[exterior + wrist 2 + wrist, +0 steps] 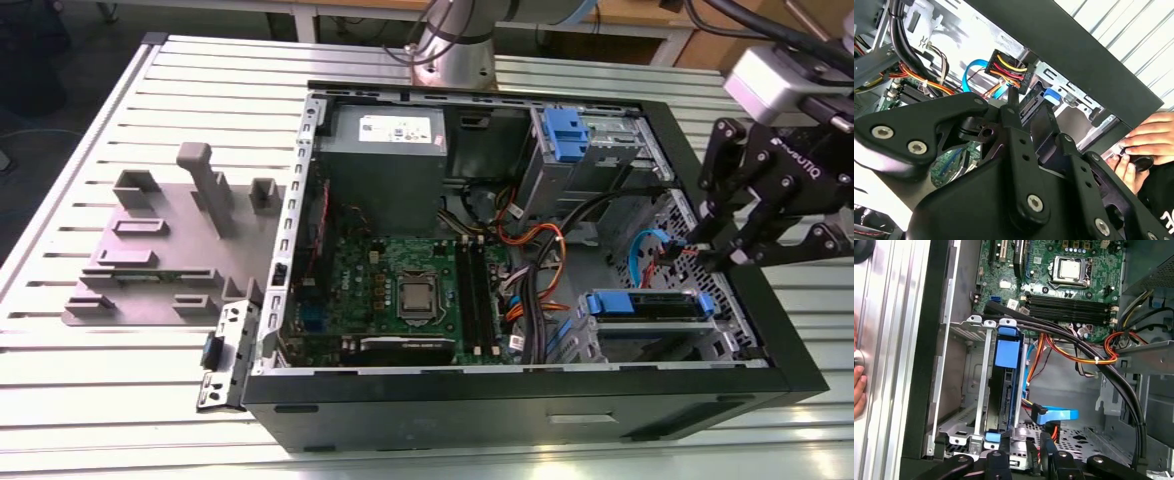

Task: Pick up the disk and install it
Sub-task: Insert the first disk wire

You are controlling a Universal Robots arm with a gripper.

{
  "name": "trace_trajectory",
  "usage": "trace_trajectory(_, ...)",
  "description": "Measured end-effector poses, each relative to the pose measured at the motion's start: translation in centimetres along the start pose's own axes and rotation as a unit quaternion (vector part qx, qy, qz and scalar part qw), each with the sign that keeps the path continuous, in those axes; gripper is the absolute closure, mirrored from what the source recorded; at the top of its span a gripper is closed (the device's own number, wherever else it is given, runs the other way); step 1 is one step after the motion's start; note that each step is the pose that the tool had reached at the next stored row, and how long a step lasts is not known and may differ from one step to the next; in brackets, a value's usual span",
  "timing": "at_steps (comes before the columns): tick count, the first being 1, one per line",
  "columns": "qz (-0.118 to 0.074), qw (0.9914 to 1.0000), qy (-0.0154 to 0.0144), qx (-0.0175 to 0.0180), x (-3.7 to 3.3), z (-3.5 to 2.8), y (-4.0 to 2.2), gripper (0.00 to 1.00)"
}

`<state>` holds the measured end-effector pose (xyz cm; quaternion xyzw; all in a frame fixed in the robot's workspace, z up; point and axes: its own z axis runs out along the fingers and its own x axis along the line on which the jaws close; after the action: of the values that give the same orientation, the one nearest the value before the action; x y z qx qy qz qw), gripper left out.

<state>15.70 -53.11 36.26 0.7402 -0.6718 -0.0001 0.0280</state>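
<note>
While a grey fixture point(174, 240) lies on the table point(80, 400) at the exterior view's left, the disk point(650, 305) sits in a bay of the open computer case point(534, 400). The end effector point(718, 252) hovers at the case's right edge, fingers apart and empty.
</note>
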Motion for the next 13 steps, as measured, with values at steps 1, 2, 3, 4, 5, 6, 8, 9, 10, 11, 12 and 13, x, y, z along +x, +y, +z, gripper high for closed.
trace_trajectory(1,0.000,1.00000,0.0000,0.0000,-0.09,0.01,-0.04,0.63)
trace_trajectory(2,0.000,1.00000,0.0000,0.0000,-0.16,0.03,-0.06,0.63)
trace_trajectory(3,0.000,1.00000,0.0000,0.0000,-0.20,0.05,-0.08,0.63)
trace_trajectory(4,0.000,1.00000,-0.0001,0.0000,-0.22,0.08,-0.12,0.63)
trace_trajectory(5,0.000,1.00000,0.0000,0.0000,-0.22,0.09,-0.15,0.63)
trace_trajectory(6,0.000,1.00000,0.0001,0.0000,-0.23,0.09,-0.18,0.63)
trace_trajectory(8,0.000,1.00000,0.0001,0.0000,-0.27,0.12,-0.36,0.63)
trace_trajectory(9,0.000,1.00000,0.0001,0.0000,-0.29,0.13,-0.48,0.63)
trace_trajectory(10,0.000,1.00000,0.0001,0.0000,-0.30,0.14,-0.58,0.63)
trace_trajectory(11,0.000,1.00000,0.0002,0.0000,-0.32,0.15,-0.68,0.63)
trace_trajectory(12,0.000,1.00000,0.0003,0.0000,-0.33,0.18,-0.74,0.63)
trace_trajectory(13,0.000,1.00000,0.0009,-0.0001,-0.35,0.21,-0.79,0.63)
